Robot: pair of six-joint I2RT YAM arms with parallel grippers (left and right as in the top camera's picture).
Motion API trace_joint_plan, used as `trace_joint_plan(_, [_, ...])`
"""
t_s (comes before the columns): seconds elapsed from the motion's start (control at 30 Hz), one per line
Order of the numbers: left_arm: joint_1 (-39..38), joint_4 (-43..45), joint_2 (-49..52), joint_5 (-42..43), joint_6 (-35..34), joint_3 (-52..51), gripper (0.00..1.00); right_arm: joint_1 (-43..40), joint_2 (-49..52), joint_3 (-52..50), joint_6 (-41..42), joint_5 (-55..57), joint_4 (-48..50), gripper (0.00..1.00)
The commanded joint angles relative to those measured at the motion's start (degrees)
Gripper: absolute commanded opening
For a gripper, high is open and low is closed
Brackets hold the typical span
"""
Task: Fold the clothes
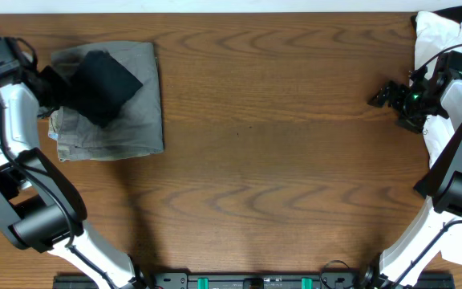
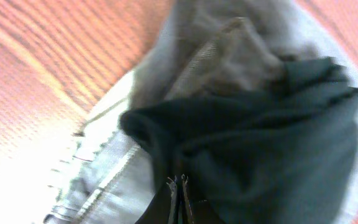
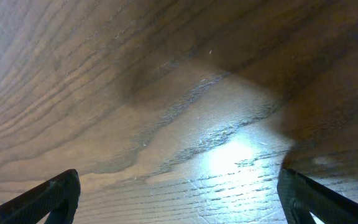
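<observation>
black t-shirt [image 1: 103,80]: a folded dark bundle at the far left of the counter [image 1: 279,160], lying on top of the grey-green trousers [image 1: 135,120].
left tool [image 2: 179,196]: clenched, tips pressed together on the t-shirt's left edge, with black cloth bunched around them.
right tool [image 1: 380,95]: released, jaws spread wide over bare wood near the right edge, touching nothing.
edges: the trousers reach close to the counter's left edge; the white garment [image 1: 439,36] spills over the far right corner, behind the right arm.
open room: a broad stretch of bare wood lies between the trousers and the right tool.
hard to make out: the left wrist view is blurred, so how much cloth sits between the tips is unclear; the left arm covers the trousers' left border from overhead.
</observation>
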Motion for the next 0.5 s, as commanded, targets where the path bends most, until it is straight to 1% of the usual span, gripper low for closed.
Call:
trace_joint_plan(0.0, [0.4,0.1,4.3,-0.6,1.6,-2.2,0.06,-0.1,0.0,0.7,-0.2,0.0,-0.1,0.99])
trace_joint_plan(0.07, [0.5,0.6,7.0,-1.1,2.1,-2.4,0.06,-0.1,0.0,0.7,-0.2,0.0,-0.1,0.99])
trace_joint_plan(0.23, [0.5,3.3,10.5,-2.5,7.1,-2.4,0.06,-0.1,0.0,0.7,-0.2,0.0,-0.1,0.99])
trace_joint_plan(0.33, [0.8,3.5,8.7,-6.2,7.0,-1.9,0.06,-0.1,0.0,0.7,-0.2,0.0,-0.1,0.99])
trace_joint_plan(0.43, [0.8,3.5,4.3,-10.7,7.0,-1.0,0.06,-0.1,0.0,0.7,-0.2,0.0,-0.1,0.99])
trace_joint_plan(0.47, [0.8,3.5,2.6,-10.9,7.0,-0.9,0.06,-0.1,0.0,0.7,-0.2,0.0,-0.1,0.99])
